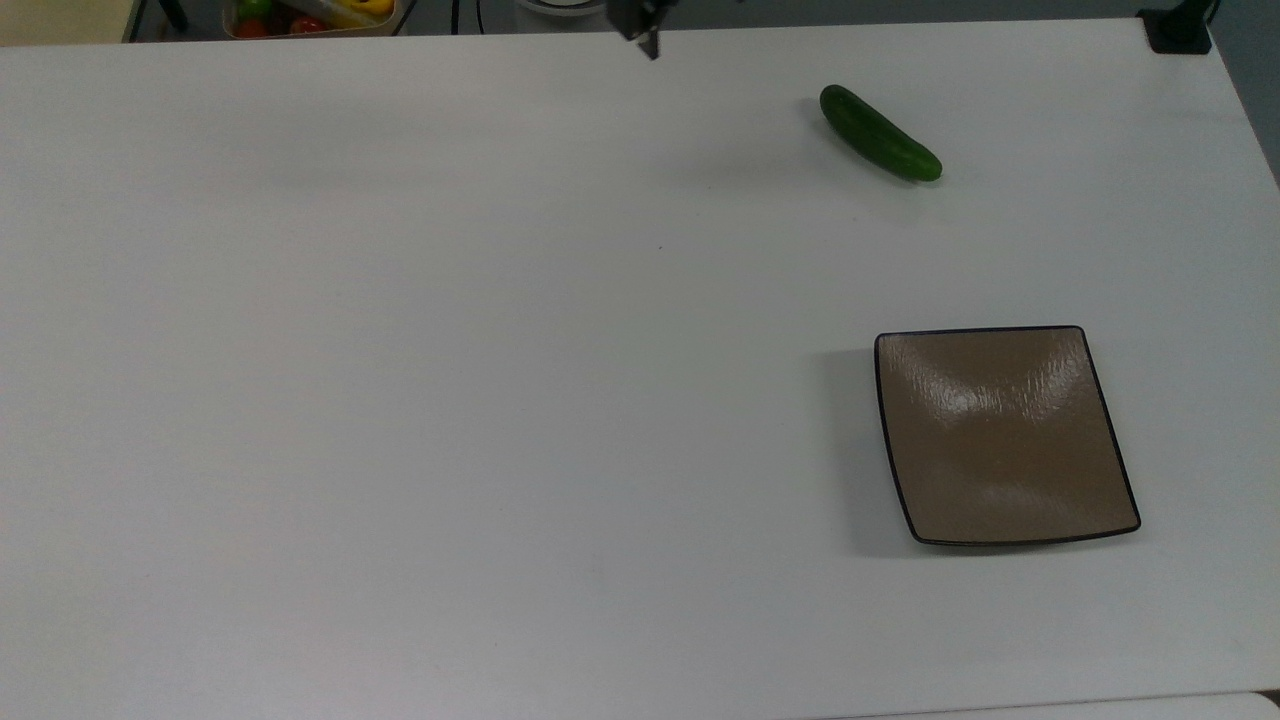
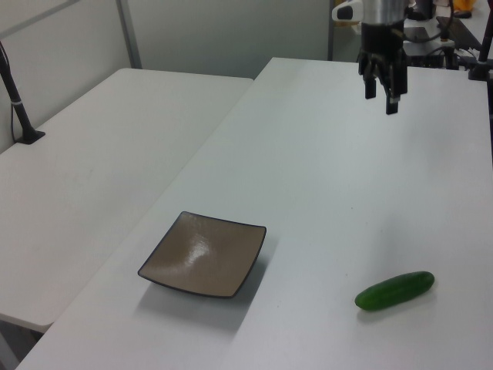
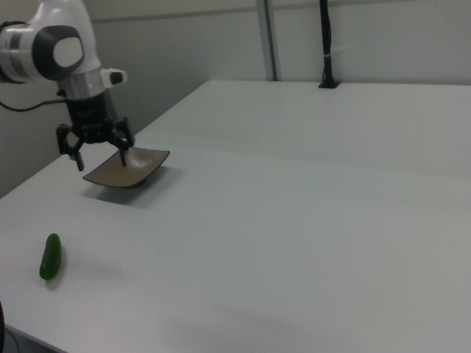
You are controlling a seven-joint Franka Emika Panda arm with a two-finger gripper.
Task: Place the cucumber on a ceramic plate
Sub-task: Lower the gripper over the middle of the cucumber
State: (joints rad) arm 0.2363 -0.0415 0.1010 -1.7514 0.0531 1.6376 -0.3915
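Note:
The dark green cucumber [image 1: 880, 133] lies on the white table near the far edge, toward the top view's right; it also shows in the left view [image 2: 394, 290] and the right view [image 3: 51, 257]. The square brown ceramic plate [image 1: 1005, 435] sits bare nearer the front right, likewise seen from the left [image 2: 204, 254] and the right [image 3: 143, 165]. My gripper [image 3: 101, 158] hangs open and holds nothing, well above the table. In the top view the gripper [image 1: 645, 40] is at the far edge, left of the cucumber. From the left the gripper [image 2: 380, 99] hovers far behind the cucumber.
A tub of coloured vegetables [image 1: 310, 15] stands beyond the table's far left edge. A black post mount [image 1: 1180, 30] sits at the far right corner. A second white table [image 2: 100, 146] adjoins on the left view's left.

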